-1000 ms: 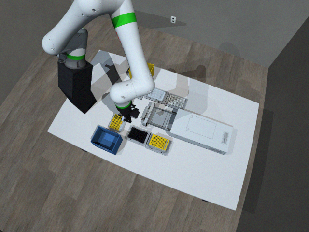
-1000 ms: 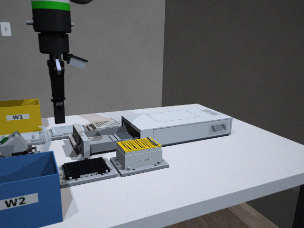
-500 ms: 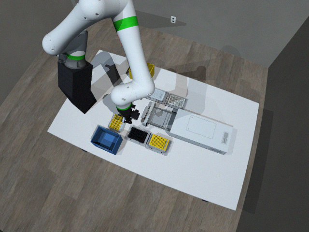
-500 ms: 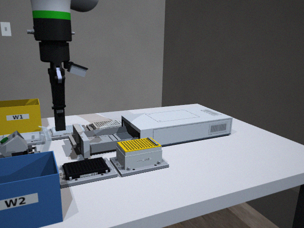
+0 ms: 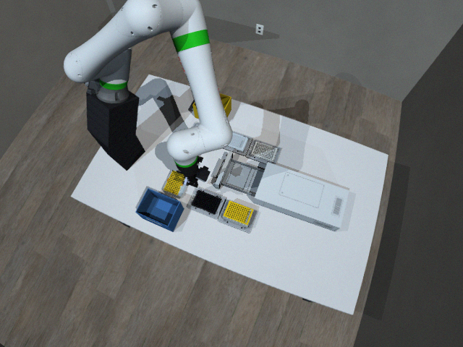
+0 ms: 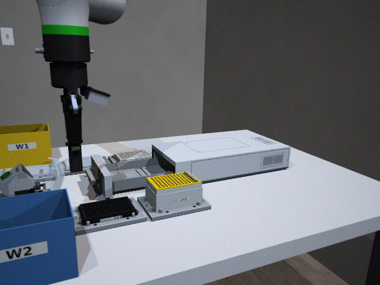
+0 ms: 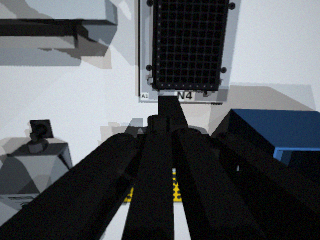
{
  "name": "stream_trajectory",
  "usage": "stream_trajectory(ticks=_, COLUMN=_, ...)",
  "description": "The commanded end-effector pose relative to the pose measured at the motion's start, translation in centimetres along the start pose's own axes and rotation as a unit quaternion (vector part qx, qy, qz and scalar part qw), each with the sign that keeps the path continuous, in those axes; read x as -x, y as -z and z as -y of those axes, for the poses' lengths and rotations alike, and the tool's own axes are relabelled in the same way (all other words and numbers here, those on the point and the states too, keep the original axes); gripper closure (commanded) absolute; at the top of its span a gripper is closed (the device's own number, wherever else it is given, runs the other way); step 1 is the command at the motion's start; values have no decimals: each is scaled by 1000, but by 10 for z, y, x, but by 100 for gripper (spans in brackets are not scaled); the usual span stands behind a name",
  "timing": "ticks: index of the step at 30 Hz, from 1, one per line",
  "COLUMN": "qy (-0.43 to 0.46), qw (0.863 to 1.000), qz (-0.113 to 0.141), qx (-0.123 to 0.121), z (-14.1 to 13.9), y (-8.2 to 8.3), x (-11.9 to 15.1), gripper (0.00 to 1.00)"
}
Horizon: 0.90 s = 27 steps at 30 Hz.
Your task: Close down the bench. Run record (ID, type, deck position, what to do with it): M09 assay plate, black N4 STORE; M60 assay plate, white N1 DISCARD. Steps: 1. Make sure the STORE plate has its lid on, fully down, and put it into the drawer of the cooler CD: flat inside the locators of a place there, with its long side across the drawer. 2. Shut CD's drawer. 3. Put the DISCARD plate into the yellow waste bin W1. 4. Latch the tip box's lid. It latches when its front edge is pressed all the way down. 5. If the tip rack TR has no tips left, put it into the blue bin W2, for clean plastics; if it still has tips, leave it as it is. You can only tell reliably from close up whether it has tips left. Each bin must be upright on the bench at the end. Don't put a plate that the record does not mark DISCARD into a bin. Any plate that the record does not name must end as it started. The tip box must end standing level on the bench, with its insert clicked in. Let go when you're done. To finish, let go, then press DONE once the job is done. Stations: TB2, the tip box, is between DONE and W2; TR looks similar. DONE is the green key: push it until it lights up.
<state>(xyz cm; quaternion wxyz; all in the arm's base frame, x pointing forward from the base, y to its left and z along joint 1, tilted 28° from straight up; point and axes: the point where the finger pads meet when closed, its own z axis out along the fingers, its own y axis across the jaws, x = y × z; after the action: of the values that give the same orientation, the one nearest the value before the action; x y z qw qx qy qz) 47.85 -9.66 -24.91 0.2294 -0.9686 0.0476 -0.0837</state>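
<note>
Bench layout, exterior view: bin W2 (image 6: 37,245) front left; bin W1 (image 6: 24,143) behind it at the rear. Right of W2, 1 plate (image 6: 105,209), then 1 tip rack (image 6: 173,191). Behind these, an open drawer (image 6: 129,179) projecting left from the cooler (image 6: 221,156).

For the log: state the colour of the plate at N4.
Black; the plate shows best in the wrist view.

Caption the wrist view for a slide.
Shut fingers point down, black plate at N4 ahead, blue bin alongside.
</note>
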Motion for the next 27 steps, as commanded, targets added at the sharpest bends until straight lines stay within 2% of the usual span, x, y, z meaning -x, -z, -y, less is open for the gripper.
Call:
stream_trajectory(ticks=1, qy=0, qw=1000, qz=-1, qx=0, z=0, y=0, x=-1, gripper=90)
stream_trajectory(ticks=8, qy=0, qw=1000, qz=-1, qx=0, z=0, y=0, x=-1, gripper=90)
stream_trajectory(ticks=27, qy=0, qw=1000, qz=-1, qx=0, z=0, y=3, x=22, gripper=90)
